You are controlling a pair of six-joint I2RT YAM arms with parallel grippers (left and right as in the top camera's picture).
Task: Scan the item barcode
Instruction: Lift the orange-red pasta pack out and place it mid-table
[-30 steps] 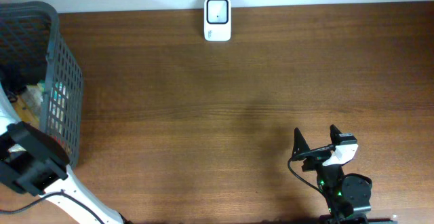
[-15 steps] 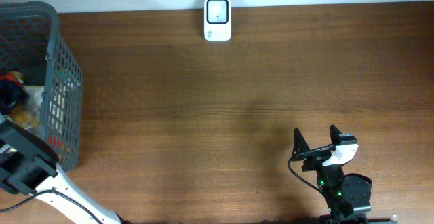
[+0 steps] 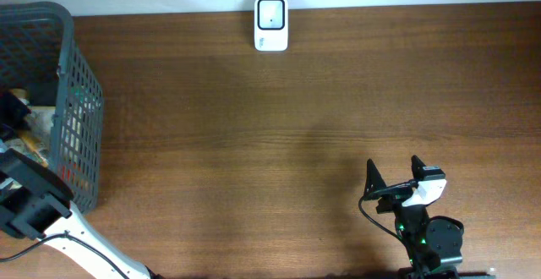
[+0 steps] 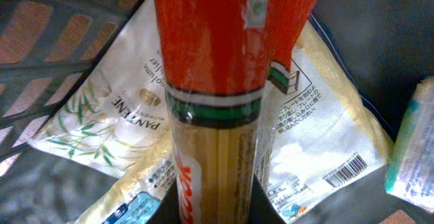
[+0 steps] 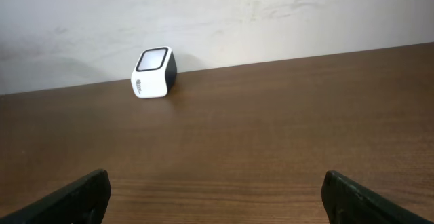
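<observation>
The left gripper (image 4: pixel 213 214) is reaching down into the basket (image 3: pixel 80 101) and pinching a pasta pack (image 4: pixel 217 115). Its jaws are pressing on both sides, probably to lift the pack off the other packets (image 4: pixel 308 149). The right gripper (image 5: pixel 217 197) is waiting spread wide and facing the scanner (image 5: pixel 152 73), where the barcode must be shown.

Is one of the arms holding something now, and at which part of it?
The left gripper seems to grip the spaghetti packet at its clear end. The right gripper holds nothing; its jaws stand open.
</observation>
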